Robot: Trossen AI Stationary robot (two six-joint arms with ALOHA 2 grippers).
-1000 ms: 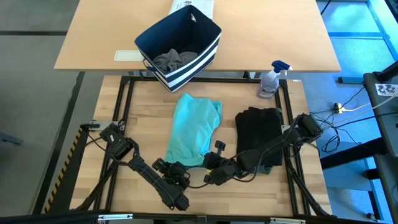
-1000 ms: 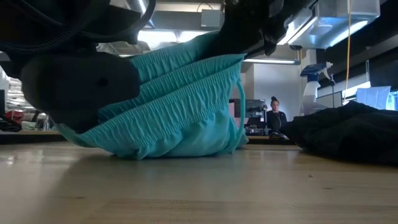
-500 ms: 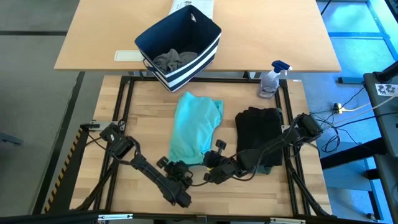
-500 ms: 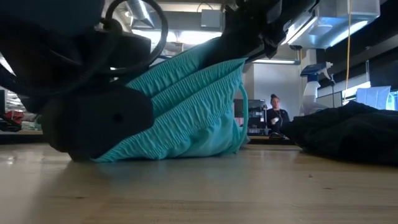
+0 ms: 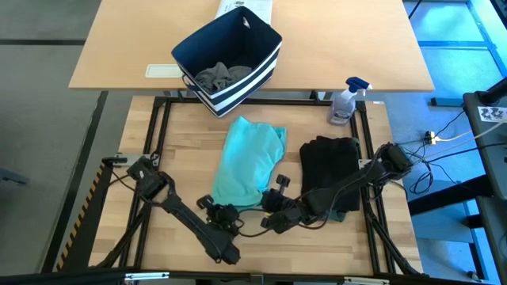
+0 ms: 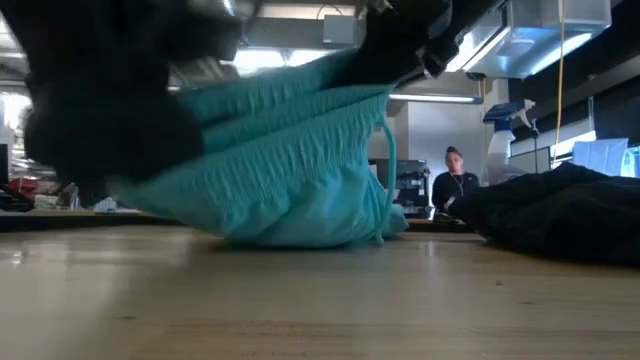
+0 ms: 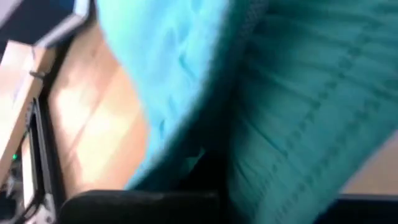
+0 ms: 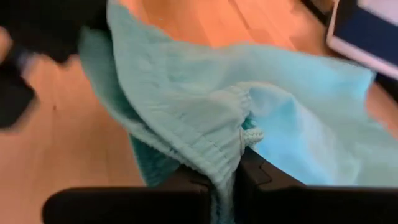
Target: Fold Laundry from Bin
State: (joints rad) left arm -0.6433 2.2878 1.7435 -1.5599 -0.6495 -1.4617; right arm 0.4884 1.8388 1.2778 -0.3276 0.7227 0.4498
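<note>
Landmark: the teal piece, which lies spread on the wooden table in front of the bin. All positions below are given relative to it.

**Left of the teal piece.** No garments lie on this side. The left arm reaches in from here toward the garment's near edge.

**At the near edge, left corner.** The left gripper sits at this corner. Its fingers are together, clamped on the teal piece; the left wrist view shows teal cloth filling the space directly ahead of the fingers.

**At the near edge, right corner.** The right gripper sits at this corner. In the right wrist view its fingers are pressed together on the ribbed elastic band, with cloth bunched between them.

**Right of the teal piece.** The large black T-shirt lies beside it, apart from it. A spray bottle stands beyond the black garment.

**Beyond the teal piece.** The bin holds a grey T-shirt.

**Step in hand (judgement).** Both corners of the band appear secured, ready for a fold toward the bin.

1. Raise both grippers evenly, so the band stays level.
2. Keep the corners apart, so the cloth remains taut.
3. Carry the band over the far edge without dragging the lower layer.
4. Release only once the edges line up.
</note>
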